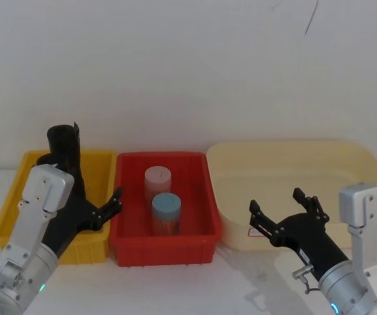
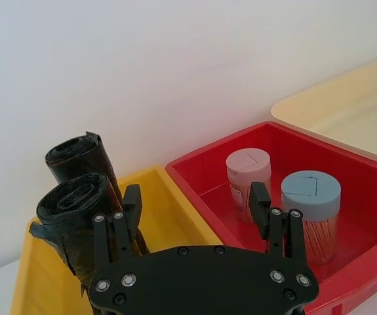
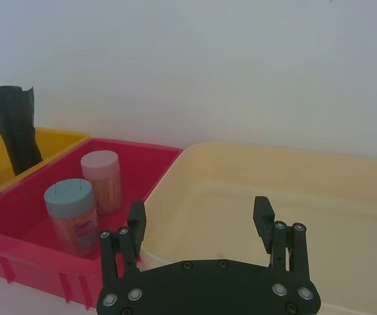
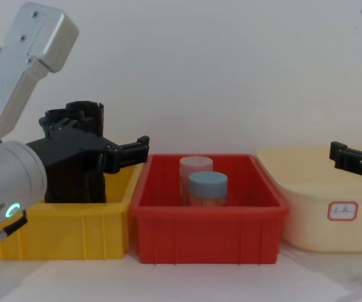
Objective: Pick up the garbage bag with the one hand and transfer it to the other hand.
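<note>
The garbage bag [image 2: 70,205] is a thick black roll standing upright in the yellow bin [image 2: 175,216]; its top peeks out behind my left arm [image 1: 46,159]. A slimmer, taller black column [image 2: 78,156] stands just behind it [image 1: 64,147]. My left gripper [image 2: 196,197] is open and holds nothing. It hovers over the yellow bin's wall nearest the red bin [image 1: 109,205], with the roll just outside one finger. My right gripper [image 1: 277,202] is open and holds nothing, at the near rim of the cream tub [image 3: 199,210].
The red bin [image 1: 201,177] in the middle holds a pink-lidded jar [image 1: 157,178] and a blue-lidded jar [image 1: 166,210]. A large cream tub [image 1: 345,161] stands on the right. A white wall runs close behind all three containers. White table lies in front of them.
</note>
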`<action>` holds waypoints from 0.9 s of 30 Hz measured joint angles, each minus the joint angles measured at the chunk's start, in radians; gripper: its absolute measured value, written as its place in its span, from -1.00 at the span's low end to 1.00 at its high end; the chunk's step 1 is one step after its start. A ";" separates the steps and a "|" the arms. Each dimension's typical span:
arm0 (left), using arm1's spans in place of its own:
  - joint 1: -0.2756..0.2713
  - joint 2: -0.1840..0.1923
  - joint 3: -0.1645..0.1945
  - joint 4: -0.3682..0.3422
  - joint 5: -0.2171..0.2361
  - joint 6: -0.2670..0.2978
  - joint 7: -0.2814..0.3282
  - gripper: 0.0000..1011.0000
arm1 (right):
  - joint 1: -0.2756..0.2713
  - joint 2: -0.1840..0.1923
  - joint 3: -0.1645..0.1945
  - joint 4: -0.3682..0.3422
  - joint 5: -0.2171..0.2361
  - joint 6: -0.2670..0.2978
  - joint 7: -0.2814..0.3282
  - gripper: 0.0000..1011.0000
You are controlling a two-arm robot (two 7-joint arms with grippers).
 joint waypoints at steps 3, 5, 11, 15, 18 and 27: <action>0.000 0.000 0.000 0.000 0.000 0.000 0.000 0.98 | 0.000 0.000 0.000 0.000 0.000 0.000 0.000 0.98; 0.000 0.000 0.000 0.000 0.000 0.000 0.000 0.98 | 0.000 0.000 0.000 0.000 0.000 0.000 0.000 0.98; 0.000 0.000 0.000 0.000 0.000 0.000 0.000 0.98 | 0.000 0.000 0.000 0.000 0.000 0.000 0.000 0.98; 0.000 0.000 0.000 0.000 0.000 0.000 0.000 0.98 | 0.000 0.000 0.000 0.000 0.000 0.000 0.000 0.98; 0.000 0.000 0.000 0.000 0.000 0.000 0.000 0.98 | 0.000 0.000 0.000 0.000 0.000 0.000 0.000 0.98; 0.000 0.000 0.000 0.000 0.000 0.000 0.000 0.98 | 0.000 0.000 0.000 0.000 0.000 0.000 0.000 0.98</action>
